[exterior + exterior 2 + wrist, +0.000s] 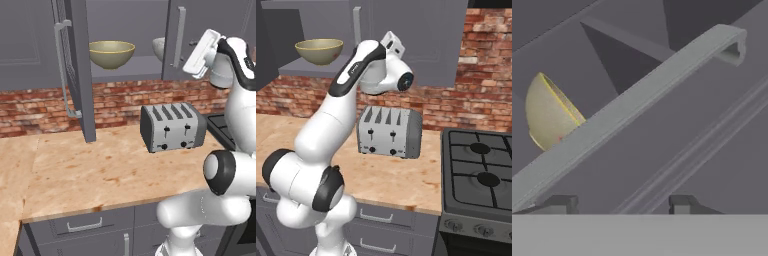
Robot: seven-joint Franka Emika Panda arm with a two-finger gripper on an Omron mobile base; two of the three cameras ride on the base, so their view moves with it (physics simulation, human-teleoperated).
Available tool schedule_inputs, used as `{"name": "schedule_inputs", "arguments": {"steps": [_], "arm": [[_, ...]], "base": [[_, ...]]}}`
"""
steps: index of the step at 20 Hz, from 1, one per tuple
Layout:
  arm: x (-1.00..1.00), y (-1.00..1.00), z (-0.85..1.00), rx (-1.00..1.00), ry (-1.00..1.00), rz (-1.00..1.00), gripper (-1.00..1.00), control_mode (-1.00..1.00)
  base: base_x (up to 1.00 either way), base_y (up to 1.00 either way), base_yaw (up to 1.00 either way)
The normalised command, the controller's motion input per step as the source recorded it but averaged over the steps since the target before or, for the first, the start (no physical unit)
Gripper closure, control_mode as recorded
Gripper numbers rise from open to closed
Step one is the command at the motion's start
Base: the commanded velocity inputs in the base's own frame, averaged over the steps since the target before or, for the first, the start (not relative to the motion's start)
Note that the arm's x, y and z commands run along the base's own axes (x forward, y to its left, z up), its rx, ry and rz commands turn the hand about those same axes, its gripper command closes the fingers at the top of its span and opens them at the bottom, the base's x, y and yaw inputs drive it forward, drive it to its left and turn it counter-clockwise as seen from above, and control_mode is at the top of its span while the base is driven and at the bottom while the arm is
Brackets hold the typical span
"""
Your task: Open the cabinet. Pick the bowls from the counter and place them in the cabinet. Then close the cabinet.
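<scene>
Up in the open cabinet (80,75), the olive-tan bowl (112,52) and the white bowl (159,47) both sit on the shelf, well above the counter (100,170) and toaster (172,127). The gripper (623,202) hovers close to the right door's silver handle (637,102), jaws parted and gripping nothing.

Even, soft rendered light, faint shadows, no glare; hand view slightly blurred.

Red brick wall (120,100); grey drawers (85,225)
</scene>
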Motion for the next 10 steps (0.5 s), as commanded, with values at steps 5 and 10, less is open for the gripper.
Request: {"name": "schedule_inputs", "arguments": {"steps": [5, 10], "arm": [[0.23, -0.25, 0.15, 0.00, 0.35, -0.11, -1.00, -1.00], [0.28, -0.21, 0.00, 0.00, 0.29, -0.09, -1.00, -1.00]], "base": [[0.00, 0.00, 0.00], [0.00, 0.00, 0.00]]}}
